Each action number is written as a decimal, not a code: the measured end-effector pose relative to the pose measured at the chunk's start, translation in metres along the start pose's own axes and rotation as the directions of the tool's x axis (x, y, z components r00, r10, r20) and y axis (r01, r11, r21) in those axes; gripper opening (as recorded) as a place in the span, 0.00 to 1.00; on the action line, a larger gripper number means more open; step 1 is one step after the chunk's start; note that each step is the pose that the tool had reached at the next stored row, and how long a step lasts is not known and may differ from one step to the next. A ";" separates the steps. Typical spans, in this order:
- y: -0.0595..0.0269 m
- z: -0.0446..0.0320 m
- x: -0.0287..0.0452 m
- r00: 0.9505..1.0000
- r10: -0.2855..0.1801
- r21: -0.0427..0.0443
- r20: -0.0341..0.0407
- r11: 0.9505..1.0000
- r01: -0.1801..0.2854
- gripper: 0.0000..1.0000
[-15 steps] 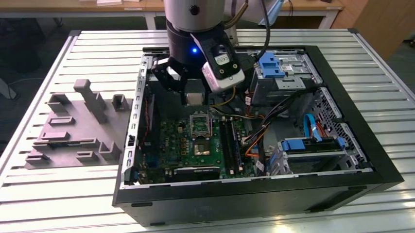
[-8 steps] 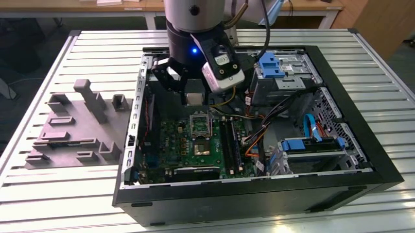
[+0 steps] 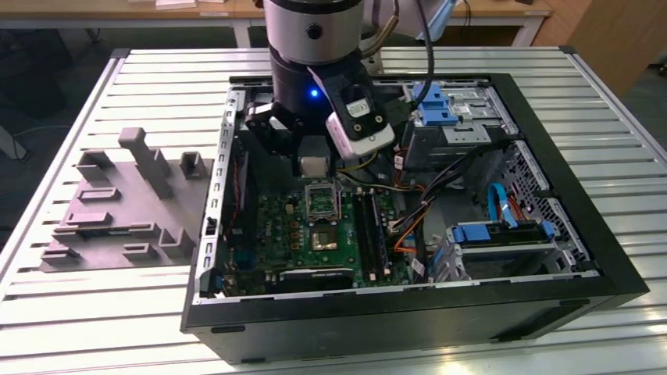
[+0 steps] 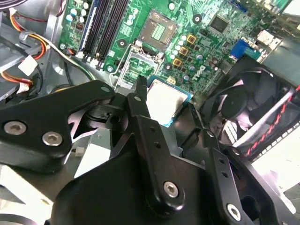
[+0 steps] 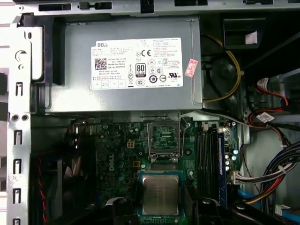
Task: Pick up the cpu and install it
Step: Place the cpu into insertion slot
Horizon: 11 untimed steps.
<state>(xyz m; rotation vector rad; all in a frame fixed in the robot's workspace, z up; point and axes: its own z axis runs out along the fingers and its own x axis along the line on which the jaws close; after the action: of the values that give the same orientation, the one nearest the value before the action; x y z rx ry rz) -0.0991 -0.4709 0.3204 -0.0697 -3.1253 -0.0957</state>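
gripper [image 4: 171,122]: fingers closed on the cpu [image 5: 160,195], holding it by its edges | cpu at 6 o'clock of open socket [image 5: 163,139], held above motherboard [image 5: 117,154] | risk: uneven grip tilts chip, corner slips

Exterior view: high, angled down on the open computer case [image 3: 583,258]. Both wrist views look closely past the gripper [image 4: 164,119] onto the motherboard [image 5: 117,154].

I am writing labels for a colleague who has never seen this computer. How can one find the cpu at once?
Look inside the open computer case, at the green motherboard beside the big grey metal box. The cpu is held between the gripper's fingers, above the motherboard. It is the only plain, pale silvery square, with a darker rim.
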 end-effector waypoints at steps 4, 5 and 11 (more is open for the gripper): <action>-0.0010 0.0071 -0.0013 1.000 0.000 0.000 0.000 1.000 0.000 0.47; -0.0010 0.0089 -0.0019 1.000 -0.001 0.000 0.000 1.000 0.001 0.47; -0.0023 0.0185 -0.0040 1.000 -0.029 0.001 -0.002 1.000 0.029 0.47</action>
<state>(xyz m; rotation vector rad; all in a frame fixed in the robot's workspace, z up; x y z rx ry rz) -0.0955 -0.4722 0.3017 -0.0246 -3.1250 -0.0948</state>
